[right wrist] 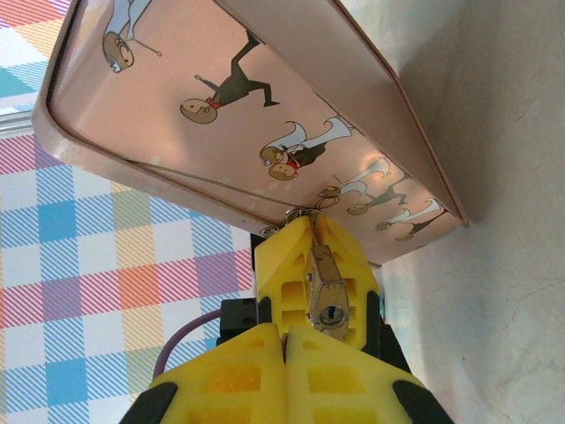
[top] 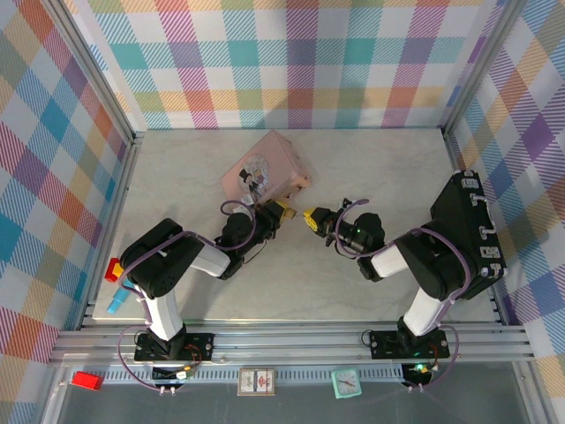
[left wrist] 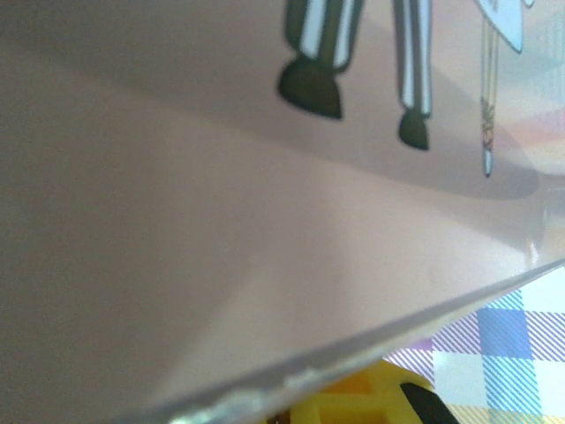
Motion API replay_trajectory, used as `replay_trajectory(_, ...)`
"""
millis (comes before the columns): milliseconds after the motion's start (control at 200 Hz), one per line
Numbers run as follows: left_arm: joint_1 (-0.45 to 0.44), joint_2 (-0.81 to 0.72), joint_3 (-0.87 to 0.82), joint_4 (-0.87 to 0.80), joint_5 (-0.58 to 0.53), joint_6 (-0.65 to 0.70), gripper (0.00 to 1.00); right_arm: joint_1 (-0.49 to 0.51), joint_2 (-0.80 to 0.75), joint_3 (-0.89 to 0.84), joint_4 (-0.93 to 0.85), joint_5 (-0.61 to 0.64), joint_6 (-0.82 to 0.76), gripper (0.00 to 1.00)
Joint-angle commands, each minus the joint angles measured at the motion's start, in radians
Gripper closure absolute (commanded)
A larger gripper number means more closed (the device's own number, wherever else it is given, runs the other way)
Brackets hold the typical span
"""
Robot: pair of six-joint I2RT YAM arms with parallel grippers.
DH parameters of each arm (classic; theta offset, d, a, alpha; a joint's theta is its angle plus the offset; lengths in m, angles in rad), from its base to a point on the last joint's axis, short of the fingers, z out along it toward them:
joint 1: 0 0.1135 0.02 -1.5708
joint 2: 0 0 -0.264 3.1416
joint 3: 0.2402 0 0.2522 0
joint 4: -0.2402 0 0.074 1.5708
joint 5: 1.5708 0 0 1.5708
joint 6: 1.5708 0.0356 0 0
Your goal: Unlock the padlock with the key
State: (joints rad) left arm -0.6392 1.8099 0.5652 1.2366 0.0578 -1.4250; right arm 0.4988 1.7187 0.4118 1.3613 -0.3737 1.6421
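From above, you see the left gripper (top: 284, 210) and the right gripper (top: 312, 217) tip to tip. They are just in front of the near corner of the pink tin (top: 269, 168) on the table (top: 380, 177). The padlock is too small to pick out there.

Your left wrist camera sits very close to the tin's lid (left wrist: 221, 221), which is blurred. One yellow finger (left wrist: 353, 399) pokes in at the bottom edge, and you cannot tell from here how the fingers stand.

Your right wrist camera is the clear one. The left gripper's fingers (right wrist: 282, 283) pinch the padlock (right wrist: 325, 296), keyhole end facing the camera, just below the tin's edge. The right gripper's own fingers (right wrist: 229, 375) are pressed together right beneath the padlock. You cannot tell whether the key sits between them.
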Motion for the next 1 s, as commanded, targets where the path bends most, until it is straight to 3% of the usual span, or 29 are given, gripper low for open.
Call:
replay_trajectory(0, 0.003, -0.015, -0.005, 0.079, -0.055, -0.088, 1.00, 0.007, 0.015, 0.017, 0.047, 0.026, 0.010, 1.00)
replay_trajectory(665, -0.010, -0.023, 0.001, 0.082, -0.096, -0.140, 1.00, 0.029, 0.040, 0.056, 0.047, 0.058, 0.024, 1.00)
replay_trajectory(995, -0.011, -0.009, -0.007, 0.083, -0.131, -0.175, 1.00, 0.060, -0.019, 0.021, 0.047, 0.132, -0.018, 1.00)
